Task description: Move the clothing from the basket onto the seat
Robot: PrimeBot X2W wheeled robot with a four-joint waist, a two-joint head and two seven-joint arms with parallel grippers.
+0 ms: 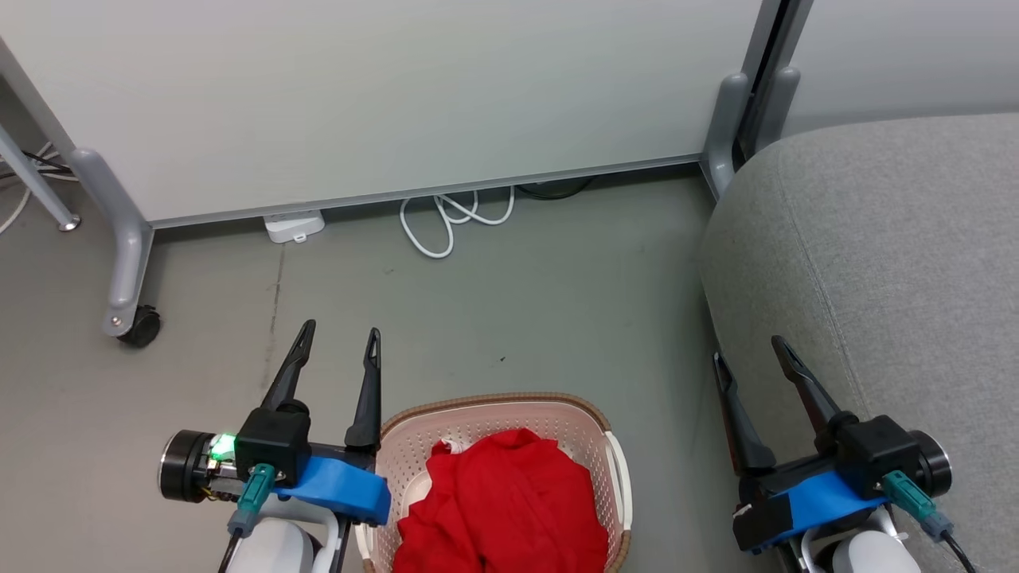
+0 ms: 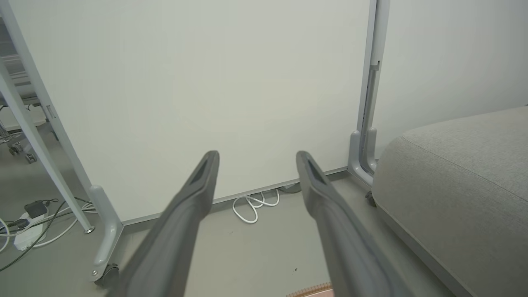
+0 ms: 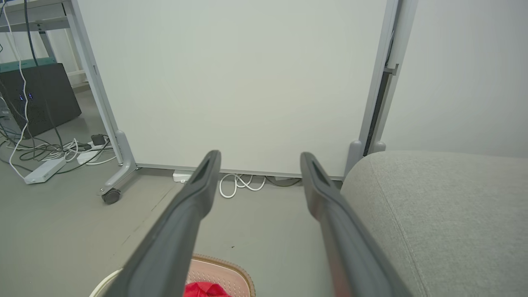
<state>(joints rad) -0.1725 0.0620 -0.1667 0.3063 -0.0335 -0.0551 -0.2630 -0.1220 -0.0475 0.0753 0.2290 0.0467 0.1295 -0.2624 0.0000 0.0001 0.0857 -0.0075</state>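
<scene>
My left gripper (image 1: 341,329) and right gripper (image 1: 749,349) are both spread, empty; next up, reaching into the basket (image 1: 509,398) for that red garment (image 1: 501,501).

No text, label, brand, number or sign being made out anywhere; nothing legible being shown.

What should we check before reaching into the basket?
1. Left gripper open, holding nothing: ok.
2. Right gripper open, holding nothing: ok.
3. Clothing sits in the basket, red on top, uncovered: ok.
4. More pieces under the red layer: cannot tell.
5. Seat fabric bare near the right gripper: ok.
6. White cable lies by the panel, apart from the basket: ok.
</scene>
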